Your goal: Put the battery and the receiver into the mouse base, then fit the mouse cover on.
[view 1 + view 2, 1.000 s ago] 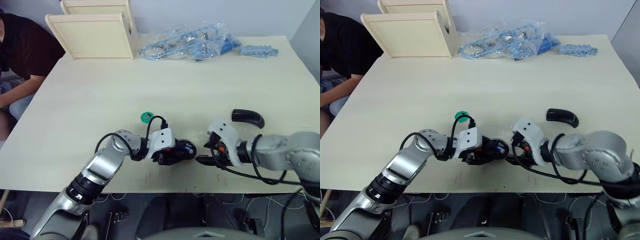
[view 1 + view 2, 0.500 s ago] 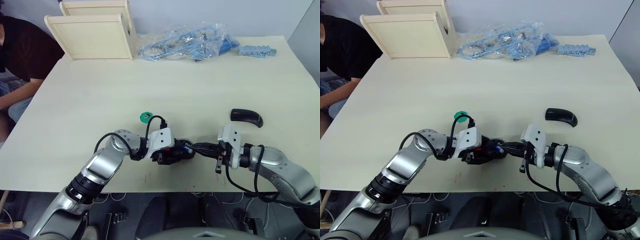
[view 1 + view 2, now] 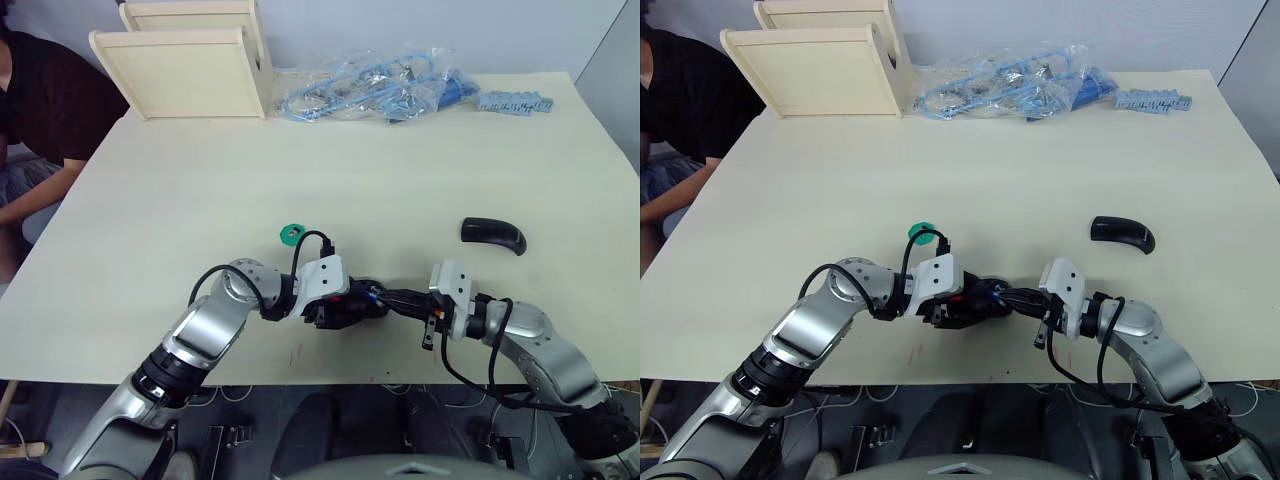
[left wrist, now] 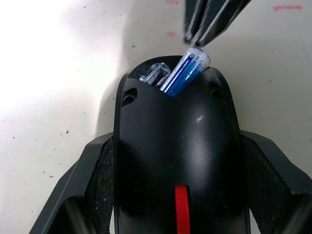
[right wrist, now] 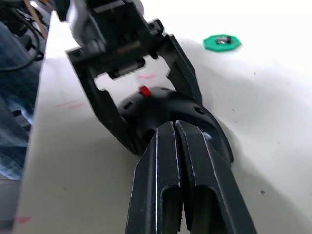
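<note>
In the lower middle of the head views, the left gripper (image 3: 345, 308) clamps the black oval mouse base (image 4: 178, 156) between its two black fingers, one pressed on each flank; the base lies on the pale cream table (image 3: 330, 170) near its front edge, and a small red scroll wheel shows on its top in the left wrist view. The slim silver-and-blue battery (image 4: 185, 71) sits tilted in the open compartment at the far end of the base, one end sunk inside and the other poking up over the rim. The right gripper (image 3: 1012, 296) reaches in from the right of the frame with its two black fingers pressed together, holding nothing, their tips right at the raised end of the battery; whether they actually touch it cannot be told. The glossy black curved mouse cover (image 3: 493, 235) lies alone on the table at centre right, well apart from both grippers. A small green round disc (image 3: 291, 234) rests just above the left arm. Along the upper edge of the frame are two pale wooden tray-like boards (image 3: 185, 68) at upper left and a heap of clear plastic bags with blue parts (image 3: 385, 92) at upper centre. A person in a dark top (image 3: 45, 100) sits at the far left edge.
</note>
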